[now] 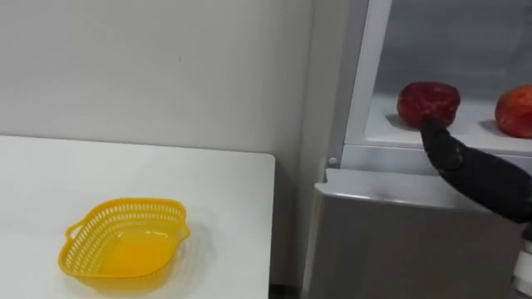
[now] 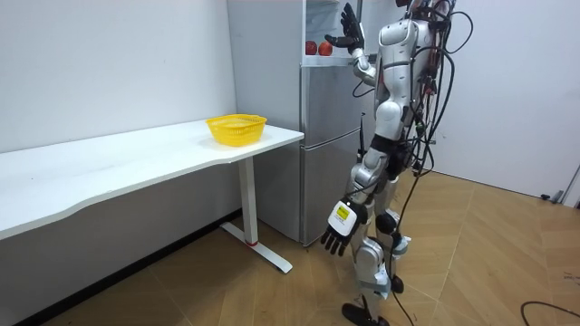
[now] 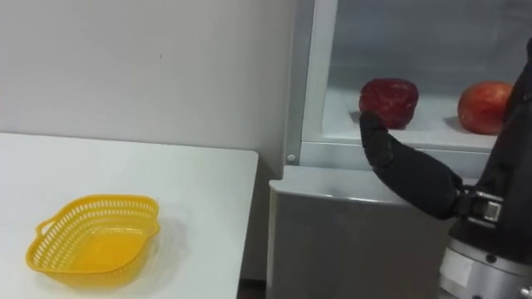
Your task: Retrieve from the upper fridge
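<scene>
- I have the robot standing in front of the fridge (image 1: 399, 241), with the upper compartment open and the right arm raised to it.
- Two red fruits sit on the shelf (image 1: 384, 124): a dark red fruit (image 1: 428, 104) on the left and a lighter fruit (image 1: 515, 110) to its right, apart from each other.
- My right hand (image 1: 478, 174) is spread wide and holds nothing.
- One fingertip (image 3: 371, 124) lies at the lower front edge of the dark red fruit. I cannot tell whether it touches.
- The rest of that hand is below the fruit and to its right, in front of the shelf's lip, and is not curled round the fruit.
- The lighter fruit lies further right, just behind the hand.
- My left hand (image 2: 337, 239) hangs by the thigh, fingers relaxed and empty.
- A yellow basket (image 1: 125, 203) stands on the white table (image 1: 208, 183) left of the fridge, well apart from the fruits.
</scene>
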Robot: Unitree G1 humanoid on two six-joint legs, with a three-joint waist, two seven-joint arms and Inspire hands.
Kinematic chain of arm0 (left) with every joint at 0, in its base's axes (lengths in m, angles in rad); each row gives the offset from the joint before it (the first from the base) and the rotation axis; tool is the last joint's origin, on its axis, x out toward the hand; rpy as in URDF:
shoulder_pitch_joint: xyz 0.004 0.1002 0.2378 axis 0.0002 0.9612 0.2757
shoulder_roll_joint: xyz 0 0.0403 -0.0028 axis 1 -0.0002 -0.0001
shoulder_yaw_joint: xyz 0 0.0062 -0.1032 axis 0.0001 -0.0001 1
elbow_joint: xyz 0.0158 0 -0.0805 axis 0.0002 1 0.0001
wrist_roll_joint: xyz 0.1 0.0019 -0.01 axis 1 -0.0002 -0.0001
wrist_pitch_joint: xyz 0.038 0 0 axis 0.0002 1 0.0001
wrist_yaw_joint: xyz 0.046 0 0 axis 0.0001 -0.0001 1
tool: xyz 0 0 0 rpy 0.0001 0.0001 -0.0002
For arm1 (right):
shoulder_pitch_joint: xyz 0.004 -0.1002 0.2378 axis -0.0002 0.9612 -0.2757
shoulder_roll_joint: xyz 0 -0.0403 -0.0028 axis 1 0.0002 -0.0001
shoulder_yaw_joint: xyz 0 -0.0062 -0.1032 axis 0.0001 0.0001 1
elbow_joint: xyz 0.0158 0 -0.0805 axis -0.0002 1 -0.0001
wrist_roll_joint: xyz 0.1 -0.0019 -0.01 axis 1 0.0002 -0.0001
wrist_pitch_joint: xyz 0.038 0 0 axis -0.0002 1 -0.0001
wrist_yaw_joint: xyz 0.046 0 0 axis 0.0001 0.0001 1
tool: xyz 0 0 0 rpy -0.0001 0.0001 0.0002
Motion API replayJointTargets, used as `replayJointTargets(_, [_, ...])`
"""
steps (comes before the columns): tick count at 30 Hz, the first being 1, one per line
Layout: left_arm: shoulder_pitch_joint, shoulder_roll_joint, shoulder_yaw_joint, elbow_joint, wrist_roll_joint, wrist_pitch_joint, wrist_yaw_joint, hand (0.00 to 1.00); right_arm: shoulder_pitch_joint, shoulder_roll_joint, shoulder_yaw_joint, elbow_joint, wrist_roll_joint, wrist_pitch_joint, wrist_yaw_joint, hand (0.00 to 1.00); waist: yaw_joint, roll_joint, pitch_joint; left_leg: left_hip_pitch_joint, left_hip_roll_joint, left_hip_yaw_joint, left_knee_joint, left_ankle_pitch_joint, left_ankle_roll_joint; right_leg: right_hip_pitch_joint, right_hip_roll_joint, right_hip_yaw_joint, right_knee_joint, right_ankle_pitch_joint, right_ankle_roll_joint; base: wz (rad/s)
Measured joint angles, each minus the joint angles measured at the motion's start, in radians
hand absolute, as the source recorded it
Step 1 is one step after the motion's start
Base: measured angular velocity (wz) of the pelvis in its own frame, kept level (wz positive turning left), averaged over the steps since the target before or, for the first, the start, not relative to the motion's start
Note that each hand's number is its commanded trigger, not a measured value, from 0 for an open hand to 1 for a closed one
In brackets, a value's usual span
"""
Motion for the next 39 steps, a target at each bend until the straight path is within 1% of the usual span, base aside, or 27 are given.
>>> replayJointTargets(2, [-0.001,0.001,0.008,-0.009,0.008,0.013,-0.015,0.00,-0.026,-0.008,-0.016,0.021,0.039,0.014,0.008,0.00,-0.001,-0.001,-0.0005,0.001,0.000,-0.011,0.001,0.000,0.000,0.000,0.000,-0.009,-0.001,0.000,0.000,0.15])
replayJointTargets(3, [-0.002,0.002,0.010,-0.013,0.010,0.018,-0.024,0.00,-0.040,-0.030,-0.020,0.044,0.071,0.023,0.009,0.00,-0.001,-0.001,-0.0005,0.001,0.000,-0.018,0.001,0.000,0.000,0.002,0.000,-0.014,-0.001,0.001,-0.001,0.09])
replayJointTargets(4, [-0.002,0.002,0.010,-0.017,0.010,0.021,-0.026,0.00,-0.048,-0.041,-0.020,0.055,0.091,0.031,0.010,0.00,-0.001,-0.002,-0.0006,0.001,0.000,-0.020,0.001,0.001,0.001,0.002,0.000,-0.015,-0.001,0.001,-0.001,0.07])
replayJointTargets(6, [0.003,0.002,0.010,-0.028,0.011,0.029,-0.033,0.00,-0.078,-0.073,-0.021,0.074,0.149,0.067,0.023,0.00,0.002,-0.003,0.0000,0.001,0.000,-0.021,0.001,0.002,0.001,0.004,0.000,-0.016,-0.001,0.001,-0.001,0.00])
replayJointTargets(7, [0.005,0.002,0.010,-0.028,0.011,0.029,-0.034,0.00,-0.090,-0.075,-0.021,0.084,0.155,0.071,0.028,0.00,0.002,-0.003,0.0002,0.001,0.000,-0.022,0.001,0.002,0.001,0.005,0.000,-0.016,-0.001,0.001,-0.001,0.00])
replayJointTargets(9, [0.012,0.002,0.014,-0.028,0.017,0.038,-0.054,0.00,-0.143,-0.086,-0.028,0.136,0.170,0.086,0.035,0.00,-0.001,-0.007,0.0017,0.002,-0.001,-0.024,0.001,0.002,0.001,0.009,-0.001,-0.018,-0.001,0.001,-0.001,0.02])
replayJointTargets(11, [0.008,0.003,0.017,-0.028,0.031,0.041,-0.070,0.00,-0.171,-0.091,-0.046,0.154,0.170,0.095,0.042,0.00,0.000,-0.013,0.0033,0.001,-0.001,-0.026,0.002,0.002,0.001,0.010,-0.001,-0.020,-0.004,0.001,-0.001,0.05])
replayJointTargets(12, [0.007,0.004,0.016,-0.028,0.031,0.042,-0.074,0.00,-0.190,-0.095,-0.050,0.170,0.179,0.095,0.045,0.00,0.000,-0.017,0.0028,0.001,-0.001,-0.030,0.005,0.002,0.001,0.012,-0.002,-0.023,-0.007,0.001,-0.002,0.06])
replayJointTargets(14, [0.007,0.006,0.016,-0.027,0.031,0.047,-0.078,0.00,-0.220,-0.101,-0.050,0.211,0.205,0.098,0.064,0.00,-0.001,-0.023,0.0043,0.001,-0.001,-0.033,0.011,0.002,0.001,0.018,-0.001,-0.027,-0.015,0.002,-0.003,0.06])
replayJointTargets(17, [0.001,0.008,0.016,-0.028,0.031,0.057,-0.096,0.00,-0.238,-0.107,-0.051,0.258,0.226,0.114,0.100,0.00,-0.003,-0.028,0.0075,-0.001,-0.001,-0.047,0.015,0.002,0.001,0.018,-0.002,-0.042,-0.015,0.002,-0.004,0.10])
replayJointTargets(18, [0.000,0.008,0.016,-0.029,0.031,0.058,-0.102,0.00,-0.245,-0.107,-0.051,0.268,0.237,0.128,0.118,0.00,-0.001,-0.028,0.0076,-0.003,-0.001,-0.047,0.016,0.002,0.001,0.017,-0.002,-0.043,-0.015,0.002,-0.004,0.06])
replayJointTargets(19, [0.000,0.008,0.018,-0.033,0.032,0.063,-0.113,0.00,-0.253,-0.107,-0.052,0.275,0.246,0.143,0.131,0.00,0.000,-0.028,0.0072,-0.009,-0.001,-0.047,0.017,0.002,0.001,0.016,-0.002,-0.044,-0.015,0.002,-0.004,0.00])
replayJointTargets(23, [0.022,0.008,0.030,-0.077,0.041,0.083,-0.141,0.00,-0.258,-0.108,-0.052,0.301,0.246,0.172,0.169,0.00,0.002,-0.033,0.0037,-0.023,-0.001,-0.050,0.022,0.002,0.001,0.008,-0.002,-0.047,-0.014,0.003,-0.005,0.01])
replayJointTargets(24, [0.032,0.008,0.037,-0.097,0.049,0.085,-0.151,0.00,-0.261,-0.109,-0.052,0.317,0.246,0.186,0.182,0.00,0.001,-0.035,0.0021,-0.024,-0.001,-0.050,0.023,0.002,0.001,0.008,-0.002,-0.048,-0.014,0.003,-0.005,0.03])
replayJointTargets(27, [0.044,0.008,0.038,-0.124,0.068,0.088,-0.173,0.00,-0.286,-0.110,-0.051,0.346,0.246,0.217,0.215,0.00,0.003,-0.036,0.0014,-0.025,-0.001,-0.051,0.027,0.002,0.001,0.008,-0.002,-0.048,-0.014,0.004,-0.006,0.00])
replayJointTargets(29, [0.052,0.008,0.038,-0.147,0.077,0.095,-0.183,0.00,-0.294,-0.112,-0.051,0.347,0.245,0.218,0.235,0.00,0.007,-0.036,0.0007,-0.026,-0.001,-0.051,0.029,0.002,0.001,0.009,-0.002,-0.049,-0.014,0.004,-0.006,0.00])
replayJointTargets(32, [0.052,0.008,0.039,-0.163,0.078,0.100,-0.194,0.00,-0.297,-0.126,-0.050,0.347,0.243,0.219,0.262,0.00,0.020,-0.036,-0.0026,-0.025,-0.001,-0.052,0.029,0.002,0.001,0.010,-0.002,-0.048,-0.014,0.004,-0.006,0.00])
replayJointTargets(35, [0.056,0.009,0.039,-0.172,0.078,0.103,-0.193,0.00,-0.297,-0.131,-0.049,0.348,0.243,0.232,0.281,0.00,0.025,-0.039,-0.0062,-0.023,-0.001,-0.055,0.029,0.002,0.001,0.013,-0.002,-0.050,-0.014,0.004,-0.006,0.03])
replayJointTargets(39, [0.071,0.009,0.039,-0.185,0.078,0.105,-0.192,0.00,-0.297,-0.131,-0.047,0.361,0.243,0.239,0.300,0.00,0.028,-0.040,-0.0069,-0.021,-0.001,-0.056,0.029,0.002,0.001,0.016,-0.002,-0.050,-0.013,0.004,-0.007,0.00])
